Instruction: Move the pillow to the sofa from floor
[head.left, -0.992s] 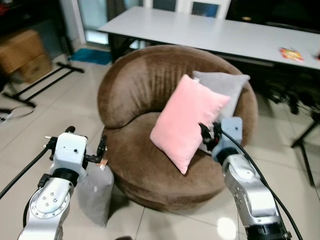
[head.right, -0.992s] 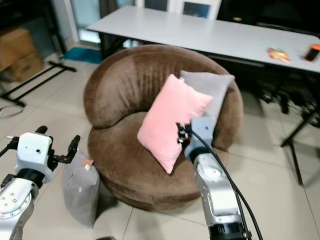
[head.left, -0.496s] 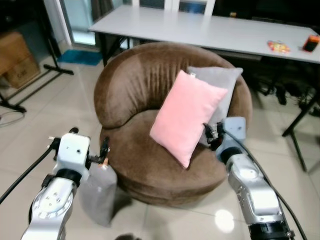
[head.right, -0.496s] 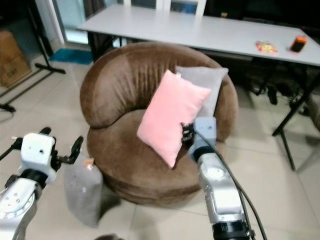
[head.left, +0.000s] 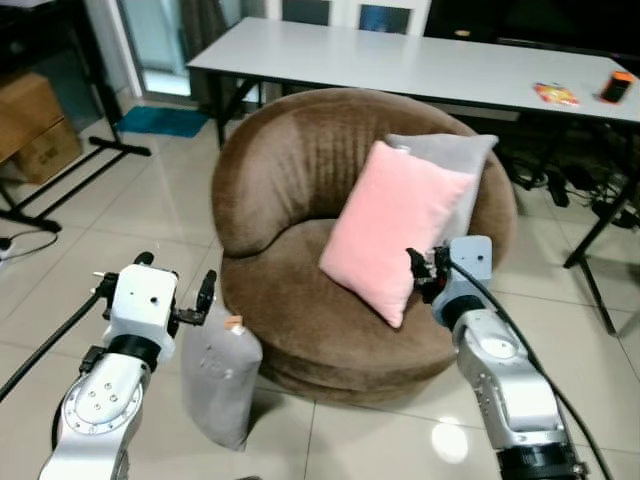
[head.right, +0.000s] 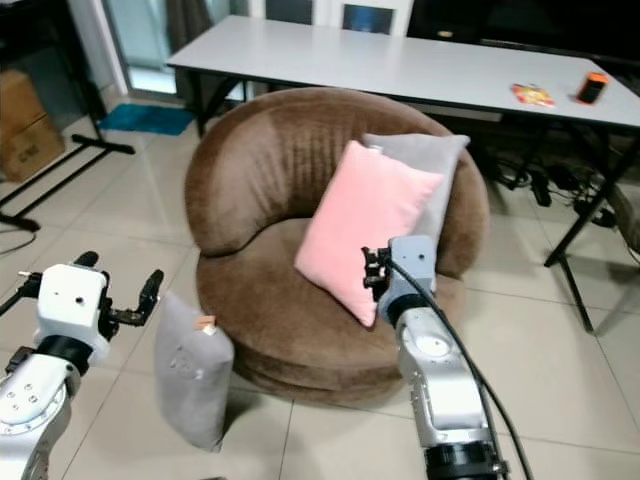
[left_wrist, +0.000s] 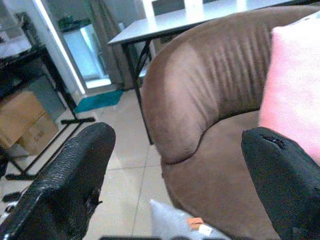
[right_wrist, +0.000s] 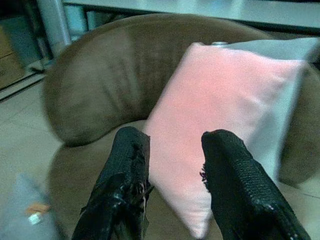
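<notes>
A grey pillow (head.left: 220, 375) with a small tag stands upright on the tiled floor, leaning against the front left of the round brown sofa (head.left: 300, 330). My left gripper (left_wrist: 175, 190) is wide open just above and left of that pillow, holding nothing. On the sofa seat a pink pillow (head.left: 395, 230) leans against a second grey pillow (head.left: 455, 165). My right gripper (head.left: 425, 272) is open at the pink pillow's lower right edge, and the pink fabric shows past the gap between its fingers (right_wrist: 125, 185).
A long white table (head.left: 400, 60) stands behind the sofa, with small items (head.left: 620, 85) at its right end and black legs (head.left: 590, 250) on the right. Cardboard boxes (head.left: 30, 120) and a black floor stand (head.left: 60, 170) sit far left. Open tile lies in front.
The camera has shifted, so the sofa sits further right in the picture. The floor pillow's tag now shows a little apart from my left gripper's finger. Both grippers keep their poses.
</notes>
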